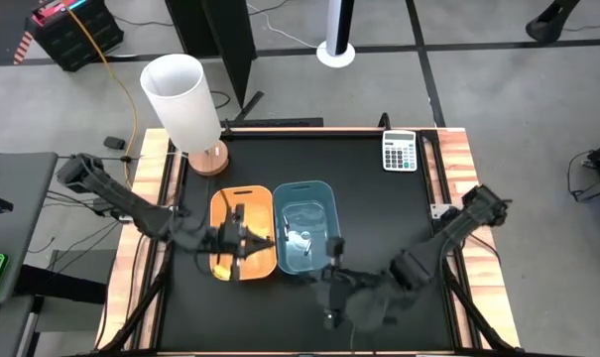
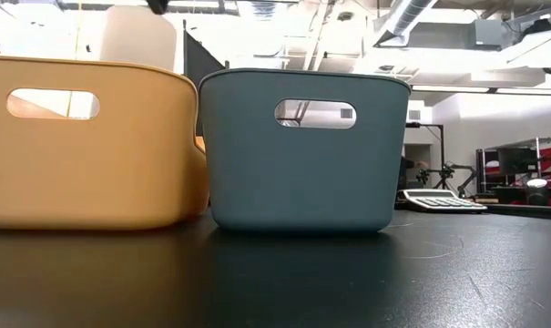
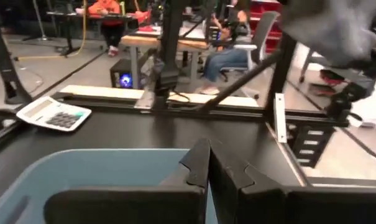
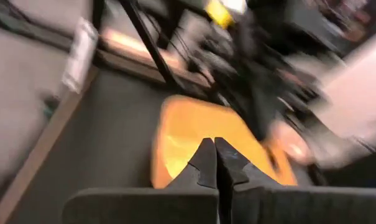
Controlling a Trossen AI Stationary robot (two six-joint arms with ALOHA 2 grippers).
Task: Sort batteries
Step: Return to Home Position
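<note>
An orange bin [image 1: 243,243] and a blue bin [image 1: 306,226] stand side by side at the table's middle; the low view shows the orange bin [image 2: 84,146] and the blue bin [image 2: 302,155] resting on their bases. A few small silvery batteries [image 1: 300,237] lie on the blue bin's floor. No dark batteries show. My left gripper [image 1: 245,240] hovers over the orange bin, shut [image 3: 209,168], with nothing visible between its fingers. My right gripper [image 1: 331,270] is by the blue bin's near right corner, also shut [image 4: 214,163], facing the orange bin [image 4: 200,134].
A white cylindrical lamp on a round wooden base [image 1: 192,109] stands at the far left corner. A calculator [image 1: 400,151] lies at the far right. Black tabletop [image 1: 399,213] is bare to the right of the blue bin. Wooden rails edge the table's left and right sides.
</note>
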